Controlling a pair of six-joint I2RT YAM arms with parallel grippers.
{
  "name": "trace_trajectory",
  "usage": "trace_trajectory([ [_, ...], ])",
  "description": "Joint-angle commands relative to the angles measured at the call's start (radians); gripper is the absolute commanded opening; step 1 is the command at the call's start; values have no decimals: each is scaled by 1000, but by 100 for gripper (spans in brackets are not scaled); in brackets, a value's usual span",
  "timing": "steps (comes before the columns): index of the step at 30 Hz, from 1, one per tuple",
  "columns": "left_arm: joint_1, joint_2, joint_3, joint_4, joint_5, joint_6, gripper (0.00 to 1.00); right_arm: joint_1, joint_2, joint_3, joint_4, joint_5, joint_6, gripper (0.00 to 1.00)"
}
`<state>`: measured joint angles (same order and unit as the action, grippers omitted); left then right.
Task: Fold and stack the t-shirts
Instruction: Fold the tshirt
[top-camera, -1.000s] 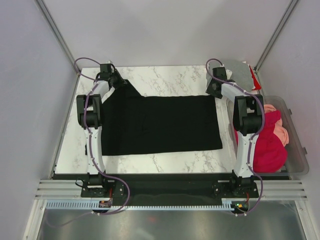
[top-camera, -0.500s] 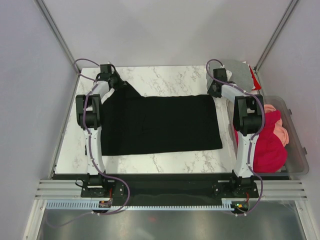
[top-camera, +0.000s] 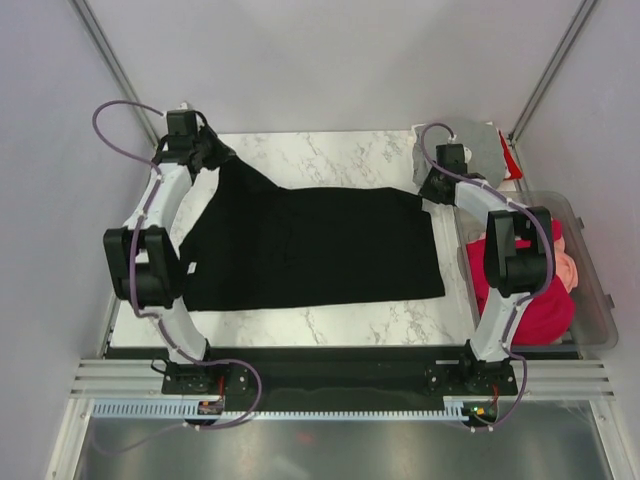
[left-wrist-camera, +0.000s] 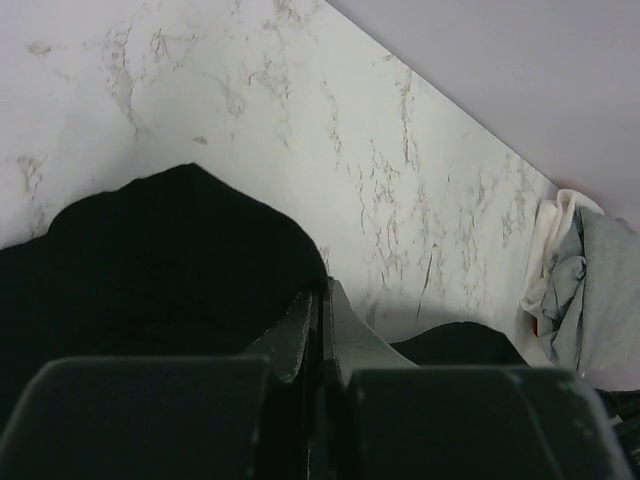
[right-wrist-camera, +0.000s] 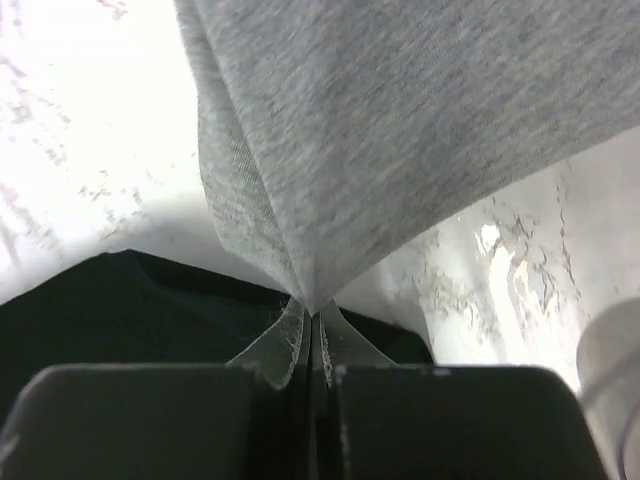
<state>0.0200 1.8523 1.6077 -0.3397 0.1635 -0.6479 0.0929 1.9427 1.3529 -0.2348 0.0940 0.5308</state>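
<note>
- A large black cloth t-shirt (top-camera: 320, 245) was spread across the white marble-patterned table (top-camera: 330, 155).
- Its far left corner was drawn up to a peak and held by the left gripper (top-camera: 212, 155), whose jaws were clamped on the black cloth.
- The right gripper (top-camera: 436, 184) was set at the shirt's far right corner with its jaws pressed together. A grey cloth t-shirt (right-wrist-camera: 400, 120) was gathered to a point between them.
- A crimson t-shirt (top-camera: 535, 300) and a salmon-pink t-shirt (top-camera: 563, 268) were heaped in a clear plastic tub (top-camera: 592, 262) at the right.

Soft bright light, wrist-view foregrounds blurred.
</note>
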Motion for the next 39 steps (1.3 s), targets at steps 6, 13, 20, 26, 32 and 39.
trace_trajectory([
  [6, 5, -346, -381, -65, -85, -85, 2, 8, -221, -158, 29, -60, 15, 0],
  [13, 6, -616, -604, -116, -134, -119, 2, 8, -367, -297, 31, -71, -11, 0],
  [20, 24, -760, -747, -182, -153, -125, 2, 10, -464, -396, 26, -40, 4, 0],
  [26, 31, -847, -837, -220, -98, -153, 2, 8, -479, -448, 22, -7, 21, 0],
  [32, 34, -933, -907, -289, -96, -159, 2, 8, -511, -494, 5, 45, 49, 0],
  [39, 28, -1097, -1013, -349, 25, -164, 85, -4, -530, -476, -81, 62, 26, 49],
])
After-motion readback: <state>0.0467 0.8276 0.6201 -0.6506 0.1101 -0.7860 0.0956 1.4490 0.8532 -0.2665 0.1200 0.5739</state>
